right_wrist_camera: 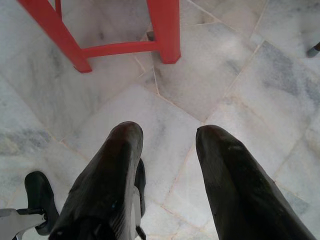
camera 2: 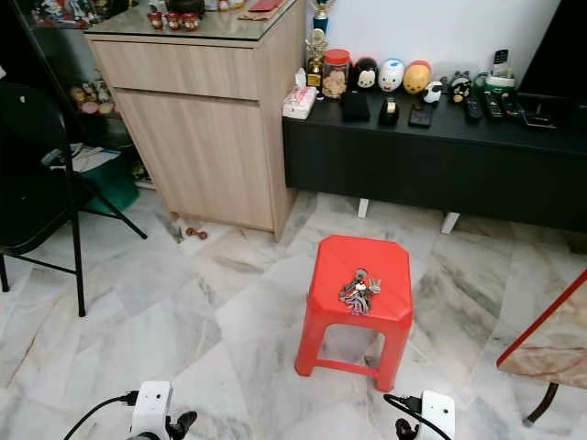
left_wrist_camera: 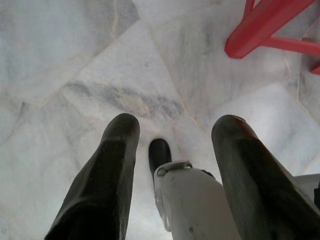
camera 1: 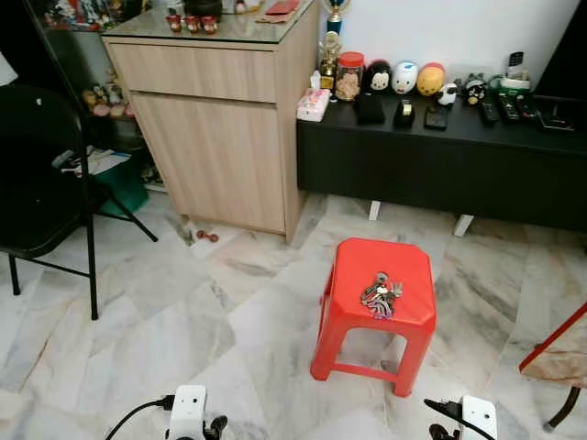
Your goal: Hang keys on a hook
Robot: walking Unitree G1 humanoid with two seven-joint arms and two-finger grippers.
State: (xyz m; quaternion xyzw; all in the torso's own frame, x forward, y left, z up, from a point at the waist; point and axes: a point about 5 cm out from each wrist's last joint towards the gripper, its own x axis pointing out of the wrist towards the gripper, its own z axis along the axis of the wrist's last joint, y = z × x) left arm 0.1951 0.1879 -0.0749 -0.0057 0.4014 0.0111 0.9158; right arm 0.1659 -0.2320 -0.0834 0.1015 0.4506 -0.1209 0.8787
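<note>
The keys (camera 1: 381, 295) lie in a bunch on top of the red stool (camera 1: 353, 316), a bit nearer the robot than the seat's centre, nothing touching them. The bunch's long axis runs front-to-back across the seat, ring end toward the far edge and the key blades fanned toward the robot; indiv. blades too small to tell apart.

The stool stands on the marble floor (camera 1: 183, 321). Beyond it is a low black table (camera 1: 440, 165) against the wall; to the left of the table, and touching it, a tall wooden cabinet (camera 1: 220, 128). On the table, far from the stool: a clear jar (camera 1: 348, 76) with a red lid, brownish contents inside — can't tell what. Beside it are round figurines (camera 1: 404, 78), a tissue pack (camera 1: 313, 104) and several remotes (camera 1: 503, 108). A black folding chair (camera 1: 46, 183) stands well left of the stool.

Left tool (left_wrist_camera: 172, 137) hangs low over the floor, left of the stool, fingers spread apart, holding nothing. Right tool (right_wrist_camera: 167, 145) hangs likewise near the stool's right front leg — fingers apart, empty.
</note>
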